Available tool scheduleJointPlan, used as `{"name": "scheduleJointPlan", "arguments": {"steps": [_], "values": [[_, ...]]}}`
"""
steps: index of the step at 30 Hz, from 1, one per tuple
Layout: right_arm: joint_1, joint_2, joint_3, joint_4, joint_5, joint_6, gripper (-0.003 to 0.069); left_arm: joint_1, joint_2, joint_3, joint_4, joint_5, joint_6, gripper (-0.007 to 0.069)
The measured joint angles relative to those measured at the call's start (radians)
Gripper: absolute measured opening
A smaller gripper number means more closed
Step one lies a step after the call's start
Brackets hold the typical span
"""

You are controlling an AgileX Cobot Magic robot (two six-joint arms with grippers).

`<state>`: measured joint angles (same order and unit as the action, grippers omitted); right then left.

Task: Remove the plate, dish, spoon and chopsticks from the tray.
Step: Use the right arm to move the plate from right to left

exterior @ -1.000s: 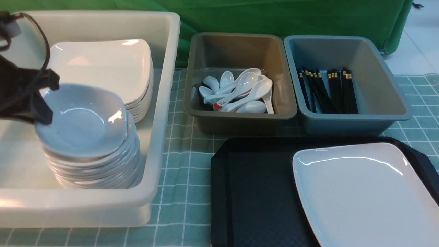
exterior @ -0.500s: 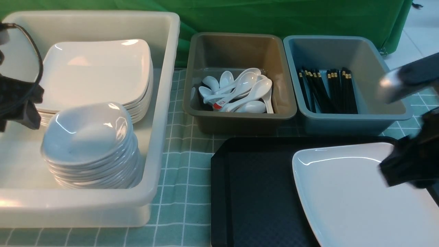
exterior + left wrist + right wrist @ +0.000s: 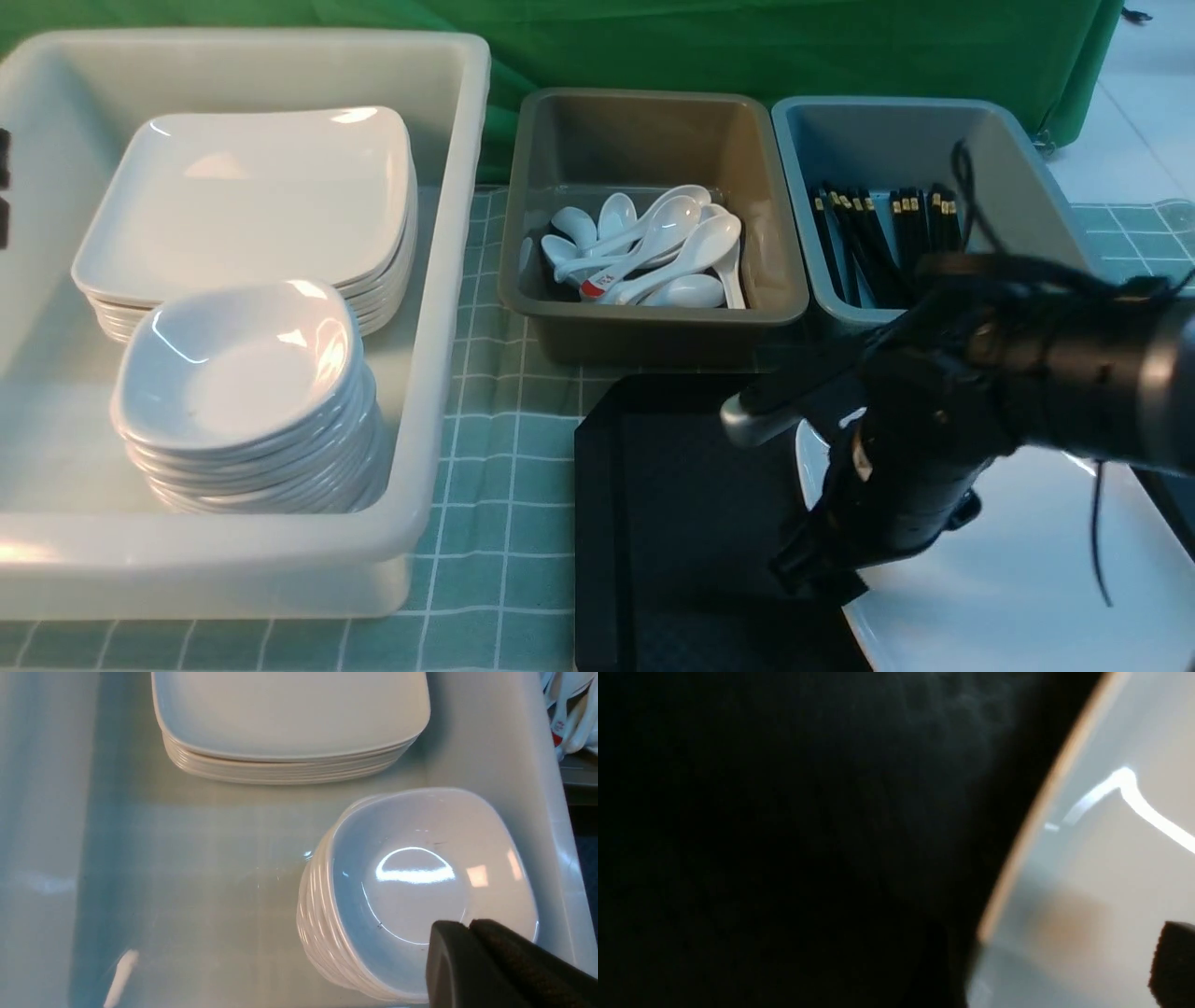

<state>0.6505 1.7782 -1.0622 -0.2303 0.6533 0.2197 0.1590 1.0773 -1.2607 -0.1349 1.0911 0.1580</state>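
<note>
My left hand (image 3: pixel 467 927) is closed, empty, high above the white tub. My right hand (image 3: pixel 831 551) sits at plate (image 3: pixel 1008 579) edge over tray (image 3: pixel 691 485); it's open.

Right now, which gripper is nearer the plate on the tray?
Right. The right gripper is at the plate's left rim; the left gripper is high above the white tub, far off.

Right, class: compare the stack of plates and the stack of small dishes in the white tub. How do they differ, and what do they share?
The stack of plates is wide and shallow-pieced; the stack of small dishes is narrower, its pieces deeper. The plates sit at the far end of the white tub; the dishes nearer the robot. The dishes pile higher than the plates. Both are glossy white, with rounded-square outlines.
</note>
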Motion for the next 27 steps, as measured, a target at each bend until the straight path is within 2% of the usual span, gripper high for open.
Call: {"name": "scheduleJointPlan", "arguments": {"steps": [8, 10, 12, 13, 15, 21, 27], "values": [[0.002, 0.052, -0.007, -0.009, -0.019, 0.030, 0.0580, 0.000, -0.006, 0.000, -0.025, 0.007, 0.002, 0.0001], [0.002, 0.054, -0.008, -0.006, -0.021, 0.033, 0.0519, 0.000, -0.006, 0.000, -0.028, 0.007, 0.003, 0.0001], [0.002, 0.058, -0.010, -0.004, -0.022, 0.033, 0.0375, 0.000, -0.006, 0.000, -0.029, 0.007, 0.003, 0.0001], [0.002, 0.058, -0.010, -0.002, -0.022, 0.033, 0.0347, 0.000, -0.006, 0.000, -0.029, 0.007, 0.003, 0.0001], [0.010, 0.056, -0.015, 0.005, -0.027, 0.040, 0.0205, 0.000, -0.006, 0.000, -0.037, 0.007, 0.003, 0.0001], [0.036, 0.050, -0.015, -0.009, -0.019, 0.035, 0.0203, 0.000, -0.006, 0.000, -0.048, 0.007, 0.003, 0.0001], [0.152, -0.006, -0.007, -0.015, -0.002, 0.046, 0.0132, 0.000, -0.006, 0.000, -0.048, 0.007, 0.003, 0.0001]]}}
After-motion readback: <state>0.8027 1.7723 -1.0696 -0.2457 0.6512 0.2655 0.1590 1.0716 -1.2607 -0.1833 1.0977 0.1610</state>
